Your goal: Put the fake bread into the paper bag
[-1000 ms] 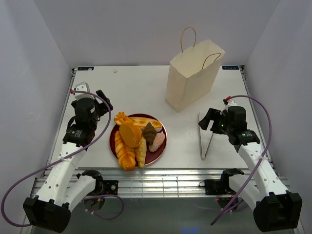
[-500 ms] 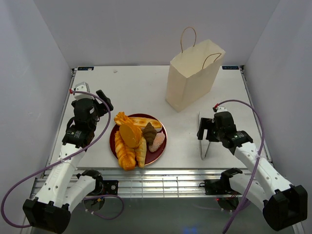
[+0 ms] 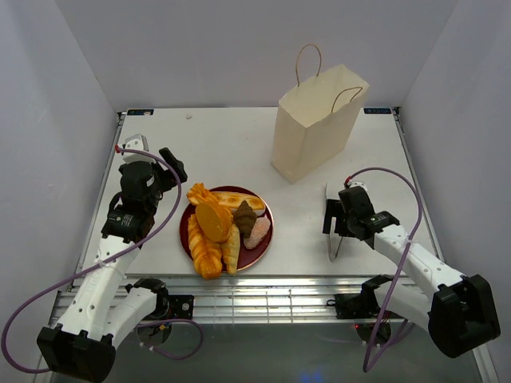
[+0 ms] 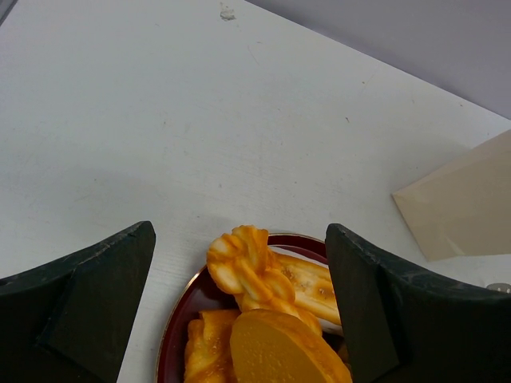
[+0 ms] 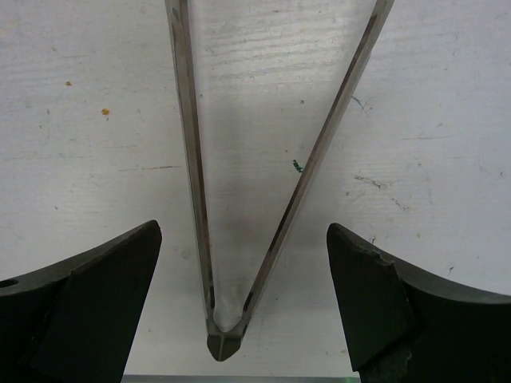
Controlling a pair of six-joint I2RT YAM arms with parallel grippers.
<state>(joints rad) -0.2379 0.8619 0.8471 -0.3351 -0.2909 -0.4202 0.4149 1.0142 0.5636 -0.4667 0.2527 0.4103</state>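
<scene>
my right claw (image 5: 243,239) is spread wide and grips nothing; its two dark fingers (image 5: 88,303) stand either side of the thin v-shaped metal tongs (image 5: 192,159), clear of both arms. the tongs lie flat on the scuffed white table (image 3: 215,144), joined end toward six o'clock and open tips toward twelve. seen from above, they sit at three o'clock from the dark red round plate (image 3: 267,219). the fake bread (image 3: 223,227) is heaped on that plate: glossy golden-orange braided loaves, a round bun, a pale long roll, a dark brown piece and a pinkish one. the tall cream-tan paper bag (image 3: 315,128) with thin loop handles stands upright at one o'clock from the plate, well apart from it. my left claw (image 4: 239,231) hangs at ten o'clock from the plate, released and holding nothing, with the braided loaf in its view.
</scene>
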